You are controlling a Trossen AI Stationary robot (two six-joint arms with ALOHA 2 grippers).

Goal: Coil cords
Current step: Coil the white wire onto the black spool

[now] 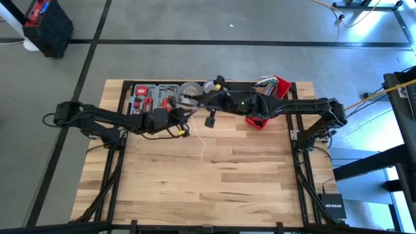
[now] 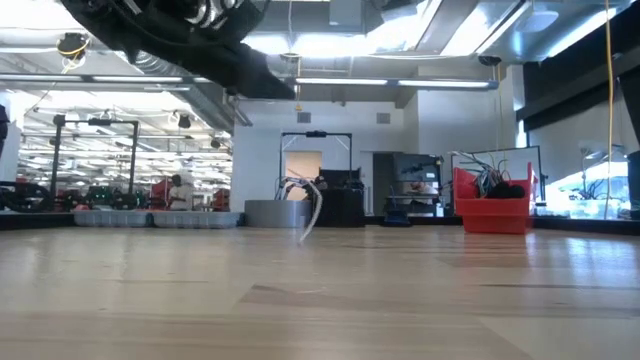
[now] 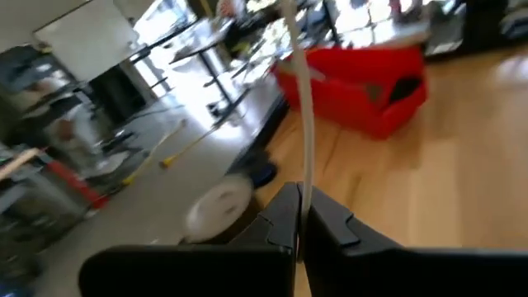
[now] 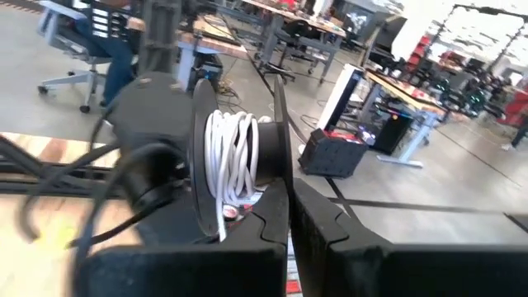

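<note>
Two claws up near the back of the table point(image 1: 208, 188), close together, the left on the white cord point(image 1: 203, 148), the right on the rim of a black spool. My left claw point(image 3: 302, 223) is pinched shut on the cord, which runs up out of the fingertips in the left wrist view. My right claw point(image 4: 289, 198) is closed too, and a bundle of white loops point(image 4: 233, 165) sits wound just past its fingers, right against them. In the high view the loose tail of the cord trails down from the claws onto bare wood, thin and curvy. In the low view it reaches down to the table surface.

Risks, my guess: the loops are only wound on the spool, so a jerk or a loosened grip could let them spring off and unwind. The tail could snag or whip while being pulled in. My two claws are very near each other, so a turn of either wrist could knock them together. A red bin point(image 1: 263, 120) with wires sits just beside my right arm; the swinging cord could catch there. Dark cord: can't find it.
</note>
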